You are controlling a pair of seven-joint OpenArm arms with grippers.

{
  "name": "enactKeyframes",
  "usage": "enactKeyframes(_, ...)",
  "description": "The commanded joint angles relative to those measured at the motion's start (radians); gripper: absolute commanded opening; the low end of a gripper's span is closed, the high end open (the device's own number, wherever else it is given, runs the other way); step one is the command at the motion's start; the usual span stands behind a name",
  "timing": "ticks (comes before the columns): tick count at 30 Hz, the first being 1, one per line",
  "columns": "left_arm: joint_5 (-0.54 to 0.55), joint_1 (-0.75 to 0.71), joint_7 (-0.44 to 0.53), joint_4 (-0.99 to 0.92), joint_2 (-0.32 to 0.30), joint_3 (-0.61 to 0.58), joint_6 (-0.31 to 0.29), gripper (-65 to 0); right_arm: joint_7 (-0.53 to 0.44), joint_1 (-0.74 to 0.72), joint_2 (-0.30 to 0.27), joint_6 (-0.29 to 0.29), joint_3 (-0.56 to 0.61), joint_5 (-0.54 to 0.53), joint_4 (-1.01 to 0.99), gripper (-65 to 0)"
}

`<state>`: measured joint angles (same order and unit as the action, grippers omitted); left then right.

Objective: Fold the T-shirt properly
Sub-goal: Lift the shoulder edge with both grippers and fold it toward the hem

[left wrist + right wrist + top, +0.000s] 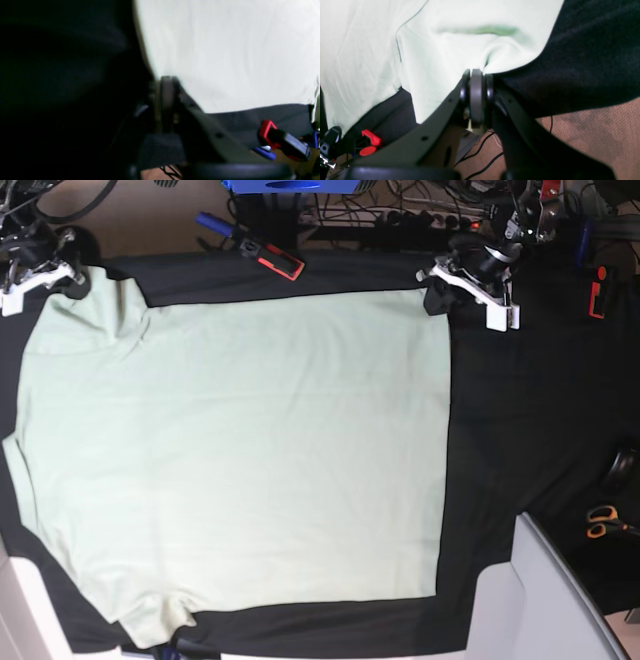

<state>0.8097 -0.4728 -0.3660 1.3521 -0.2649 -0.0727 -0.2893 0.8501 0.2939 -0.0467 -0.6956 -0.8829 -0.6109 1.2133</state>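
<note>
The T-shirt (240, 450) is spread out flat on the black table cover (520, 410), with its pale mint-green cloth filling most of the table in the base view. One short sleeve is seen at the lower left edge of that view, and the straight hem is laid along the right side. The left gripper (447, 284) is placed at the top hem corner, and its jaws are closing right at the shirt's edge (167, 82); whether cloth is pinched there cannot be told. The right gripper (62, 280) is placed at the upper sleeve, and a small bunch of the sleeve's cloth is pinched between its closed jaws (477, 75). Red and black clamps (272, 258) are fixed along the far edge of the table cover, and orange-handled scissors (603, 522) are laid near the right edge.
</note>
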Motion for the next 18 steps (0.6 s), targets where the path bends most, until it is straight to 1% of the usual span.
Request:
enactKeyframes(1,-0.022,-0.013,-0.055,0.000,-0.003,-0.006,0.009,-65.0,0.004,0.003,-0.012,-0.003,0.000,0.003,0.009,-65.0)
enactKeyframes(5,-0.022,-0.019,-0.055,0.022,-0.006,0.001,0.009,-65.0,0.004,0.005,-0.012,-0.003,0.001,0.003,0.026,-65.0)
enactKeyframes(7,-0.022,-0.022,-0.055,0.062,-0.009,0.003,0.009,-65.0,0.007,0.006,-0.026,-0.003,0.006,0.003,0.046,-65.0)
enactKeyframes(10,-0.023,-0.040,-0.055,0.128,-0.010,0.004,0.009,-65.0,0.041,0.006,-0.055,-0.003,0.066,0.001,0.076,-65.0)
enactKeyframes(11,-0.023,-0.042,-0.057,0.145,-0.012,0.004,0.009,-65.0,0.050,0.006,-0.057,-0.003,0.077,0.001,0.095,-65.0)
enactKeyframes(13,-0.023,-0.042,-0.057,0.172,-0.023,0.004,0.009,-65.0,0.062,0.005,-0.058,-0.003,0.083,0.001,0.133,-65.0)
enactKeyframes(18,-0.023,-0.040,-0.057,0.191,-0.023,0.006,0.009,-65.0,0.103,-0.020,-0.063,-0.003,0.083,0.001,0.214,-65.0)
